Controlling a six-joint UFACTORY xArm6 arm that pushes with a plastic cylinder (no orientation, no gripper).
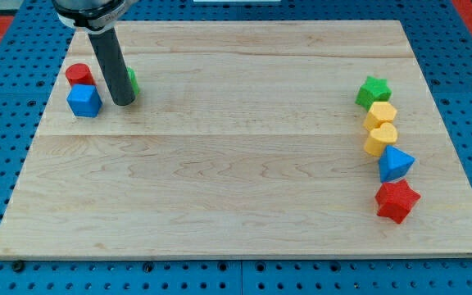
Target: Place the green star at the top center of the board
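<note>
The green star [373,91] lies near the board's right edge, at the top of a column of blocks. My tip [123,102] rests on the board at the view's upper left, far from the star. It stands just right of a blue cube [83,101] and a red cylinder [79,75]. A green block [132,80] is mostly hidden behind the rod; its shape cannot be made out.
Below the green star sit a yellow hexagon [380,113], a yellow heart [381,138], a blue triangle [395,164] and a red star [397,201], in a column. The wooden board [220,188] lies on a blue perforated table.
</note>
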